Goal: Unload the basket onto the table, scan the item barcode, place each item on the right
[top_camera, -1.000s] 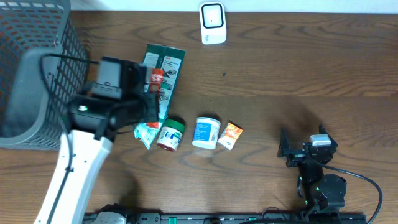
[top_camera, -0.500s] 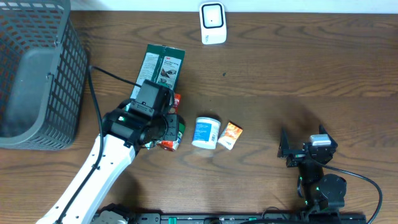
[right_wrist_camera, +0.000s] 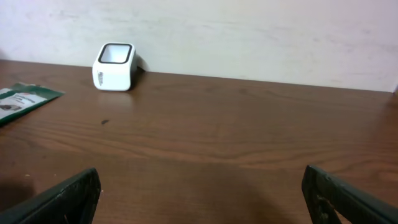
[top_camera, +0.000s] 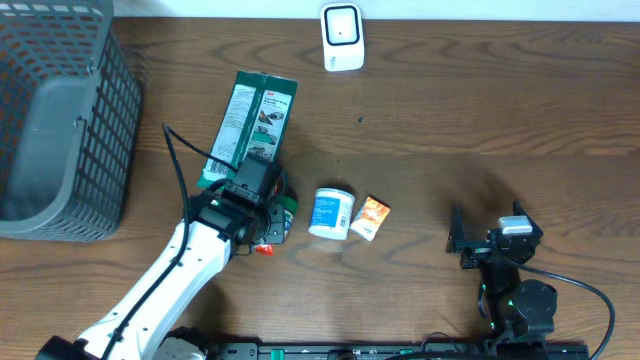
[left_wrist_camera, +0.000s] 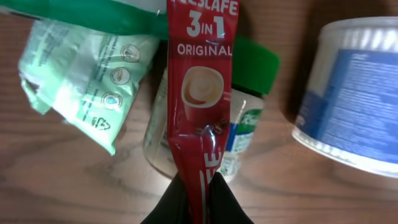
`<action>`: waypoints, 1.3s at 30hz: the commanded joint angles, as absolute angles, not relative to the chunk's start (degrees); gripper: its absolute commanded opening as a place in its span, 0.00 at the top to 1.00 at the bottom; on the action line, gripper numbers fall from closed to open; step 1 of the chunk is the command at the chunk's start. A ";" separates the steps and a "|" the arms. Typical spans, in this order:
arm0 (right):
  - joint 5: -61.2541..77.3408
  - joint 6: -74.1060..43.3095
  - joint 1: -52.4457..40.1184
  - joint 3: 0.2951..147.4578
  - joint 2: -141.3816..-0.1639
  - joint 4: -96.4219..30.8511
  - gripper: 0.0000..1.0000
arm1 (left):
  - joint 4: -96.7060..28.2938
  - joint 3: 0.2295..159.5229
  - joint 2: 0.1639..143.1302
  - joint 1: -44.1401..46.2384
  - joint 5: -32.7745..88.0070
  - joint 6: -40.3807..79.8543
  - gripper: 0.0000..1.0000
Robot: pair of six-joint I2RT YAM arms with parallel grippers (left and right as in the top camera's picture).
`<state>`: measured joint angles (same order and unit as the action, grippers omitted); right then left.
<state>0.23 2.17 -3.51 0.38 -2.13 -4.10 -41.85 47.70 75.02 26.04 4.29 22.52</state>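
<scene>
A red Nescafe 3-in-1 sachet [left_wrist_camera: 202, 93] is pinched at its lower end by my left gripper [left_wrist_camera: 198, 186], which is shut on it. In the left wrist view it hangs over a green-lidded jar [left_wrist_camera: 245, 118]. From overhead, the left gripper [top_camera: 262, 222] sits over the jar, and only a red tip of the sachet [top_camera: 265, 248] shows. The white barcode scanner [top_camera: 342, 37] stands at the table's far edge; the right wrist view shows the scanner [right_wrist_camera: 114, 66] left of centre. My right gripper [top_camera: 487, 240] rests open and empty at the front right.
A grey mesh basket [top_camera: 60, 120] fills the far left. A green flat pack [top_camera: 252, 115], a pale green packet [left_wrist_camera: 81, 81], a white tub with a blue label [top_camera: 331, 212] and an orange sachet [top_camera: 371, 217] lie mid-table.
My left arm swung from beside the basket toward the front and right, carrying the sachet, and now hangs over the jar. The right arm has not moved.
</scene>
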 commanded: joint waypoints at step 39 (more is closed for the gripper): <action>0.30 2.42 -3.05 0.34 -1.89 -4.43 0.01 | -45.41 65.78 73.32 24.69 -2.48 17.54 0.23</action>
<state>0.23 2.17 -3.51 0.38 -2.13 -4.12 -42.63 57.80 75.79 25.96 2.76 20.45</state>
